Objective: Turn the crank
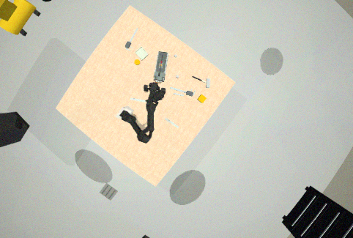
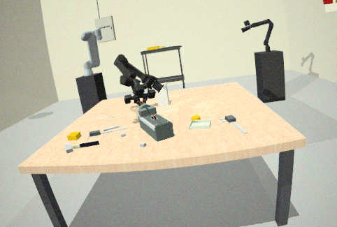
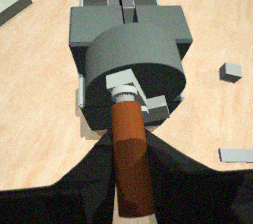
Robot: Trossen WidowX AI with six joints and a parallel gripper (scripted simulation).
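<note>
"Where was the machine?"

"Top view, just above centre of the frame: a long grey slide machine [image 1: 158,74] [image 2: 155,128] [image 3: 132,47], boxy, with a rounded drum at the crank end. Red pointer [image 1: 161,62] [image 2: 154,116] small on its upper face; level with the marks or not, could not tell."

"And the end effector?"

"Gripper [image 2: 142,101] [image 3: 125,133] narrow, closed around the crank's handle [image 3: 131,150], a smooth orange-brown cylinder, lower middle of the wrist view. Pale, angular crank arm [image 3: 137,90] behind it, against the drum's dark face."

"Anything around it?"

"Exterior view, left of the machine: yellow block [image 1: 202,98] [image 2: 74,136], squared; hammer [image 1: 202,80] [image 2: 82,145] with pale head and black grip; a grey-jawed caliper [image 1: 189,93] [image 2: 94,133], thin and flat. Right of it: shallow pale-green tray [image 1: 141,53] [image 2: 200,124], yellow disc [image 1: 137,62] [image 2: 196,117] near its back edge, second caliper [image 1: 128,45] [image 2: 230,119] farther right."

"In the way?"

"Two small pale cubes stood near the machine's side, apart from it. Nothing seen wedged against the crank. Tabletop [image 1: 99,83] [image 2: 224,142] light wood, finely grained."
</note>
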